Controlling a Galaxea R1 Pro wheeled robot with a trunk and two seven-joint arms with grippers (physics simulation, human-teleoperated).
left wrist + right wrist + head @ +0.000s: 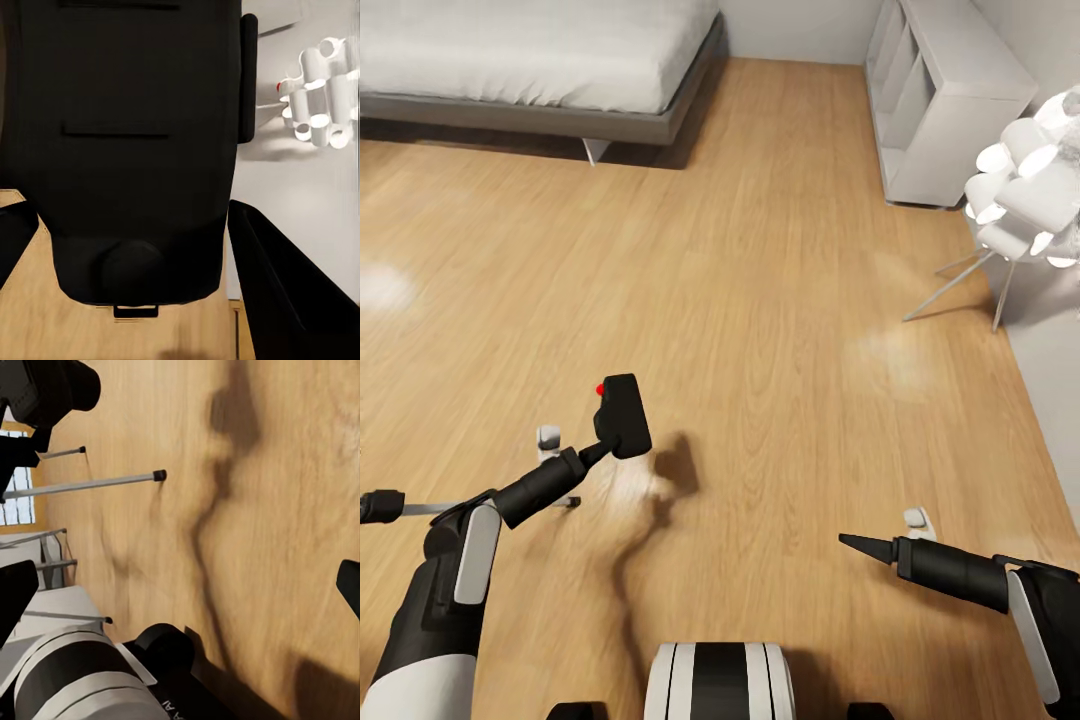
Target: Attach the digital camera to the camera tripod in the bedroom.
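Carrying the camera [622, 414] pinched in my left pincer [603, 447], right pincer [857, 543] wide open, I should turn left toward the tripod [90, 484] slowly.

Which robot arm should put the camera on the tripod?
Probably the left. Its left gripper already holds the digital camera above the floor, while the right gripper carries nothing. A silver tripod leg also lies on the left side.
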